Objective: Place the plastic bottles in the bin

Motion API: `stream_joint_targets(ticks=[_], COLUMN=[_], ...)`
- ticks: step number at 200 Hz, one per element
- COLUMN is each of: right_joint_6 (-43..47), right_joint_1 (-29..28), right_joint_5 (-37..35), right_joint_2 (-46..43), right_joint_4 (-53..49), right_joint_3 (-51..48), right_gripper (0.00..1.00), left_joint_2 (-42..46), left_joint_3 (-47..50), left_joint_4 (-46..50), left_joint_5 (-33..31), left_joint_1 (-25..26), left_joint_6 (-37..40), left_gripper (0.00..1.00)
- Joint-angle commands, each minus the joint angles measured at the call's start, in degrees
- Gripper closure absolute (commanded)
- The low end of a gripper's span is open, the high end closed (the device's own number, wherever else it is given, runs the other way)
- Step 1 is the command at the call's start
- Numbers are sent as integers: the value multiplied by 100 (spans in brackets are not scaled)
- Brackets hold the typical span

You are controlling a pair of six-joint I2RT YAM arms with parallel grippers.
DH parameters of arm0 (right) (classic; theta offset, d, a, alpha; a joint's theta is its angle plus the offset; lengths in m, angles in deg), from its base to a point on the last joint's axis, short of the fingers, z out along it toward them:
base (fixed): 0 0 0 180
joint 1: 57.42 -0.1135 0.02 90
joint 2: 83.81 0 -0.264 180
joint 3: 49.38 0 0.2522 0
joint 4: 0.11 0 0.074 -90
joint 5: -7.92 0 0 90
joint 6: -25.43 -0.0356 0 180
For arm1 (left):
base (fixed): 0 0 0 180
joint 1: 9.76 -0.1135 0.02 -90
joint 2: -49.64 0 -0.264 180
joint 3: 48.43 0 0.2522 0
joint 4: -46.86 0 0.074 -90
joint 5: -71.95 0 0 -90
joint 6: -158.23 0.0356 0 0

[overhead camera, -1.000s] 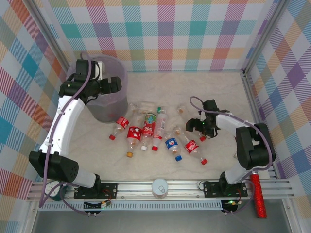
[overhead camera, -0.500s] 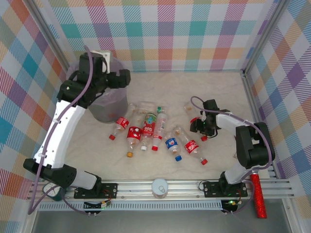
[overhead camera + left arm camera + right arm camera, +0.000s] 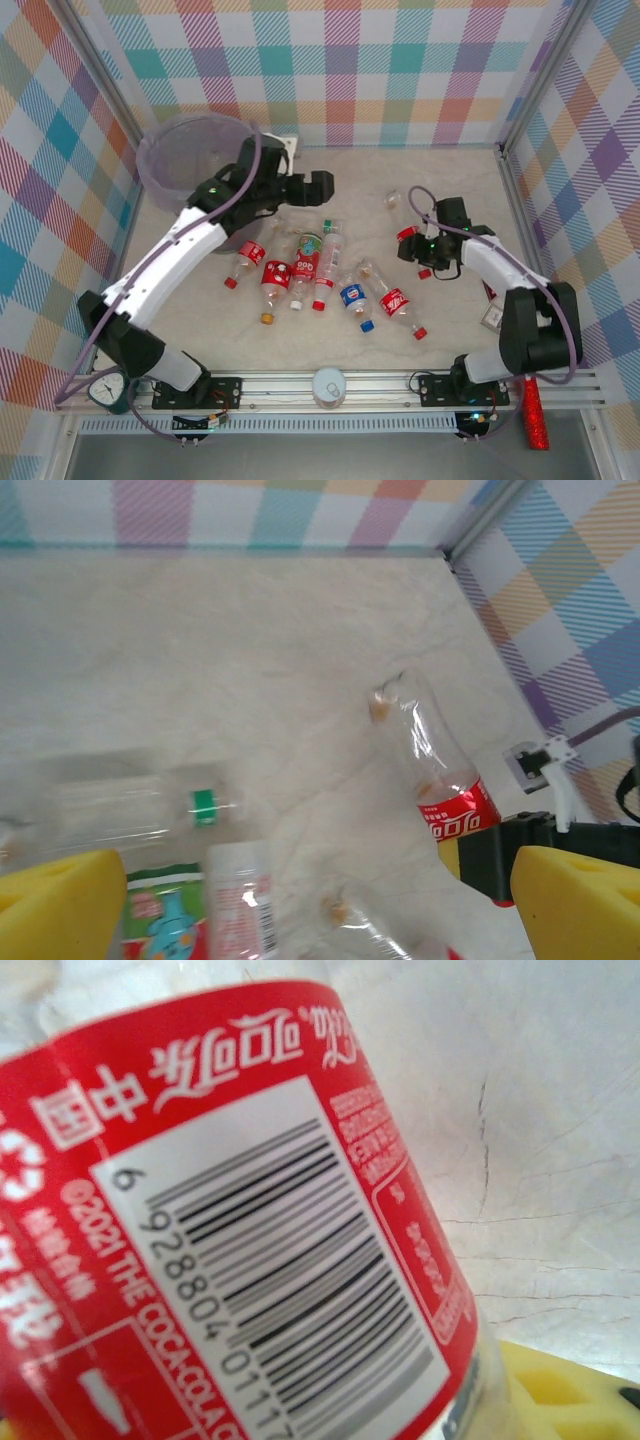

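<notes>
Several clear bottles lie in a loose row mid-table: red-labelled ones (image 3: 275,278), a blue-labelled one (image 3: 352,296) and a green-labelled one (image 3: 310,243). The grey bin (image 3: 170,148) with its purplish liner stands at the far left. My left gripper (image 3: 318,183) hovers open just beyond the pile; its yellow pads (image 3: 55,905) have nothing between them, and bottles (image 3: 235,895) lie below. My right gripper (image 3: 422,248) is shut on a red-labelled bottle (image 3: 402,218), held off the table at the right; its label (image 3: 230,1250) is close to the lens, against a yellow pad (image 3: 565,1390).
Checkered walls and metal frame posts enclose the table on three sides. A small card (image 3: 492,317) lies at the right edge. A white round cap (image 3: 328,384) rests on the front rail.
My left arm has swung right from above the bin to beyond the bottle pile. My right gripper has lifted its bottle and moved a little farther back and right.
</notes>
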Motion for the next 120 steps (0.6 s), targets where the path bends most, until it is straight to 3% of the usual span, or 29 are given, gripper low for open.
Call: stream_joint_targets(ticks=[1, 17, 63, 120], right_joint_6=[-124, -266, -992, -1519], right_joint_1=[67, 86, 65, -370], right_joint_5=[700, 1168, 2338, 2701], right_joint_2=[-508, -838, -1040, -994], right_joint_4=[167, 439, 1415, 2247], right_joint_3=[-246, -407, -638, -891], right_gripper=[56, 58, 59, 59], left_joint_2=[-239, -412, -878, -1527], left_joint_3=[301, 655, 1054, 1130], left_joint_4=[-1096, -1897, -2957, -3927], left_joint_5=[623, 969, 1379, 1538], left_joint_1=[234, 280, 428, 482], left_joint_6=[-745, -1303, -2025, -2830], left_gripper=[1, 1, 0, 0])
